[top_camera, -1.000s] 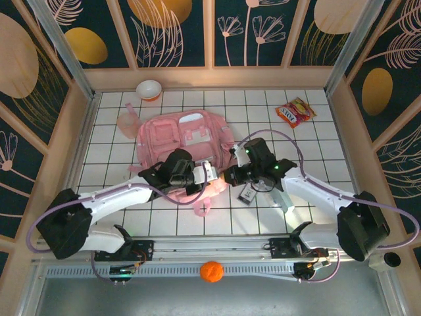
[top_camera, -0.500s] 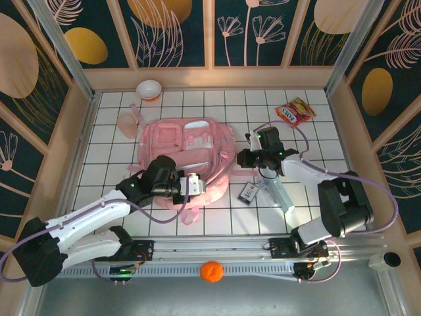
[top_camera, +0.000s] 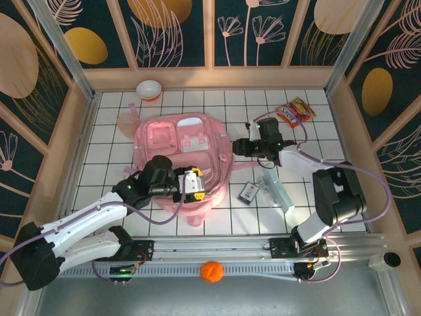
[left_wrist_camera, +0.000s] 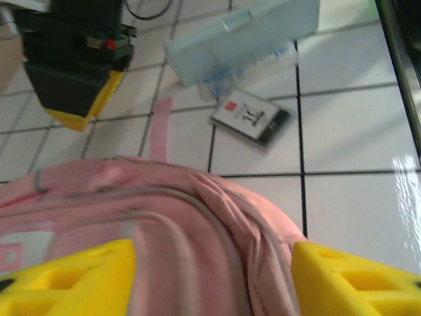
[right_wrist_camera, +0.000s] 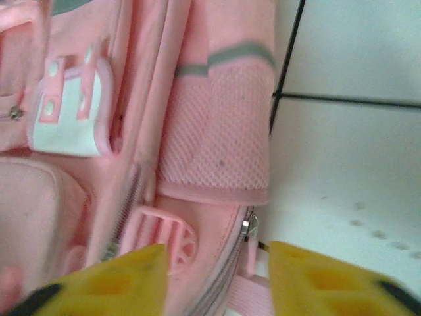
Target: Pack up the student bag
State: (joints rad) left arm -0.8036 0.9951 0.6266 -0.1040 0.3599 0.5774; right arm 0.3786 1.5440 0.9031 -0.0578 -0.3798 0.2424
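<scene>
At the far left of the white-tiled counter (top_camera: 108, 151) a translucent pink cup (top_camera: 126, 120) stands just beside the upper left corner of the student bag (top_camera: 184, 148), with a small white bowl (top_camera: 149, 89) further back near the rear wall. The bag lies flat, pockets up, left of the counter's middle.

The left gripper (top_camera: 196, 185) hangs over the bag's near right part. In the left wrist view, the left gripper (left_wrist_camera: 214, 280) has its yellow fingers (left_wrist_camera: 72, 280) spread wide, with a rounded fold of the pink bag (left_wrist_camera: 197, 230) rising between them; they grip nothing.

The right gripper (top_camera: 238, 146) sits at the bag's right edge, level with its middle. Seen from the right wrist, the right gripper (right_wrist_camera: 217, 280) is partly open and empty, its yellow fingertips (right_wrist_camera: 329, 280) apart. The bag's mesh side pocket (right_wrist_camera: 220, 138) lies straight ahead, and a zipper pull (right_wrist_camera: 250, 230) lies between the fingertips.

Right of the bag and nearer the arms, a small, mostly white card packet (top_camera: 248, 192) lies on the tiles, and a pale blue case (top_camera: 276, 191) lies just beside it. An orange-and-red snack packet (top_camera: 294, 112) lies well apart near the far right corner.
</scene>
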